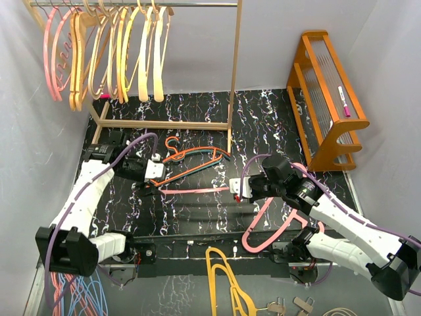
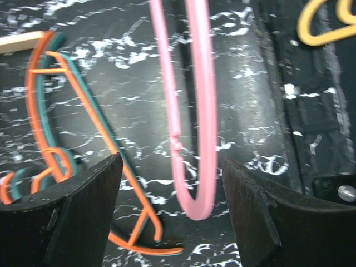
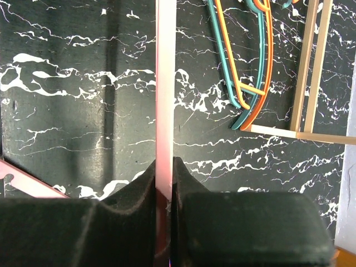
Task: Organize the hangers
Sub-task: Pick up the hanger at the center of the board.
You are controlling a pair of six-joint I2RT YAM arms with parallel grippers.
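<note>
- Pink hanger (image 3: 165,83): thin, smooth, flat bar; rounded loop end (looks like plastic).
- Right gripper (image 3: 165,167): fingers pinching the bar.
- Left gripper (image 2: 172,164): fingers spread, flanking the loop.

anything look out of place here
Yes. An orange-and-teal pair of hangers lies nested flat on the mat by the rack foot, not on its rail, and a loose pink hanger lies partly under the right arm. Nothing looks broken.
</note>
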